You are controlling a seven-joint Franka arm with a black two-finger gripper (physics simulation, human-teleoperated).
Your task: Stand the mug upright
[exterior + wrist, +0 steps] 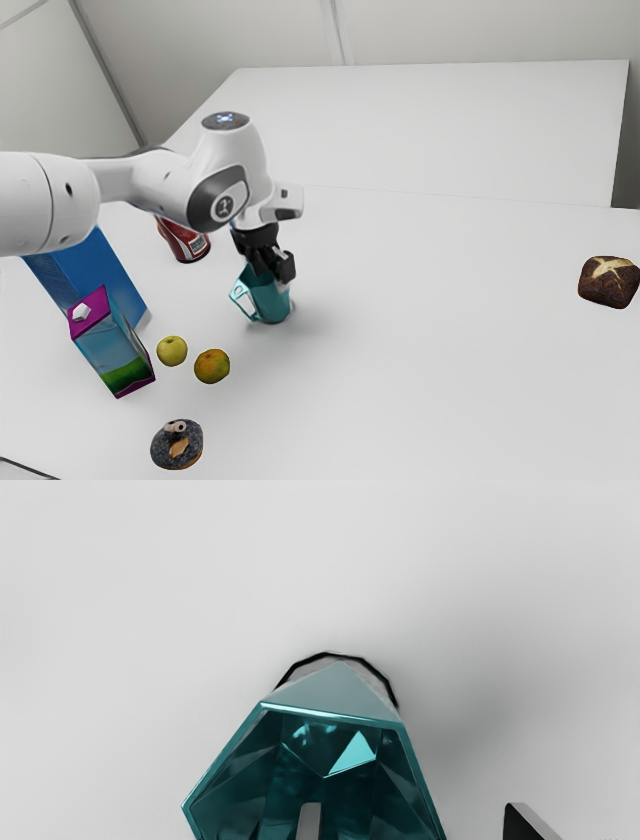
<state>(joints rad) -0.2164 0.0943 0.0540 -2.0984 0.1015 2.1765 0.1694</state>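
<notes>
Claw (275, 276) points down over the teal mug (270, 300), its two fingers well apart, one reaching into the mug's mouth and the other outside the wall – so the wall comes between them, with clear space on the outer finger's side. Right below the claw, the mug has its mouth up and its base down at the table (420, 390); whether it leans a little I cannot tell. Its handle (241, 298) juts to the exterior view's left of the claw. Farther that way lie the rest: a red can (187, 243) partly behind the arm (150, 185), a tall blue box (90, 270) and, just beside it, a carton (113, 350) with a purple top. Nearer the exterior camera than the claw sit a yellow-green fruit (172, 351), an orange-green one (212, 366) close beside it, and a dark round thing (177, 455) – and well apart from the claw, to the exterior view's right, rests a dark brown loaf (608, 285)
</notes>
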